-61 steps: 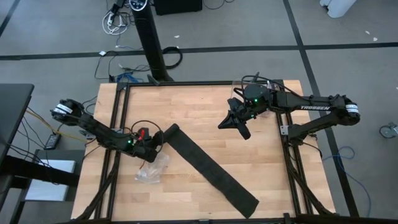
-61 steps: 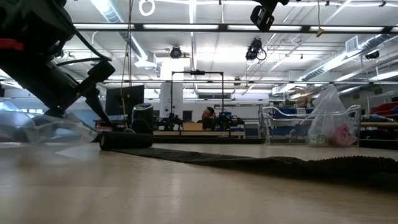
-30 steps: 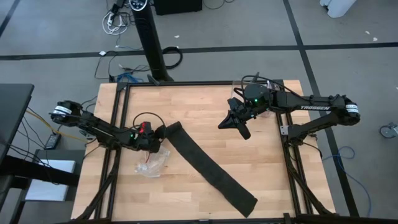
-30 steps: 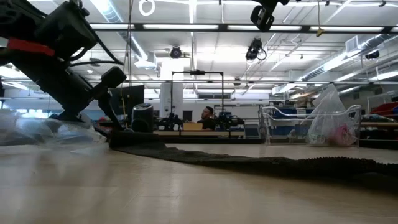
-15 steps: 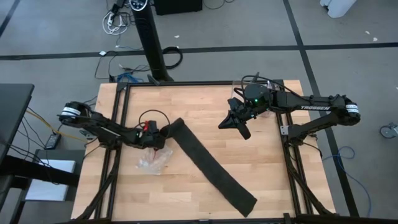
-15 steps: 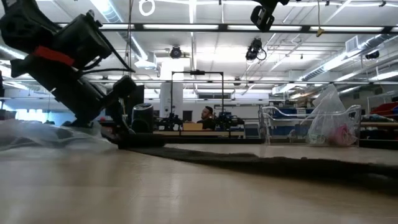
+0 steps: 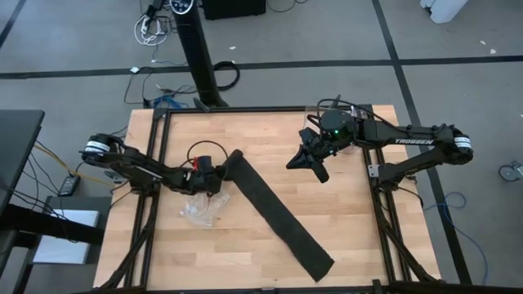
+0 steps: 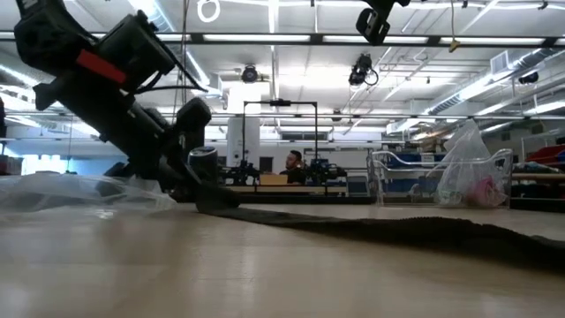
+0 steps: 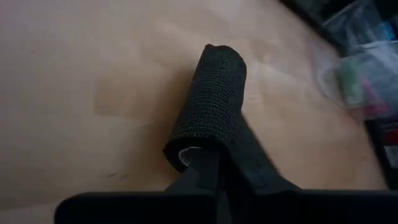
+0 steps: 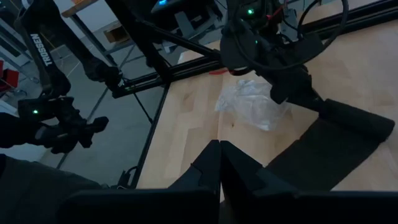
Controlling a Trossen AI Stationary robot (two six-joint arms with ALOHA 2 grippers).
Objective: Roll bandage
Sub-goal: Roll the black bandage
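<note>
One left claw (image 7: pixel 219 175) grips the rolled bandage (image 7: pixel 274 214) end on the wooden table (image 7: pixel 368 245); right claw (image 7: pixel 320 174) closed

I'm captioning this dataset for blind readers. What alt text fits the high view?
Seen from above, the left gripper meets the rolled end of a dark bandage that stretches diagonally across a wooden table. A clear plastic bag lies beside that gripper. The right gripper hangs over the table's far right part, touching nothing.
</note>
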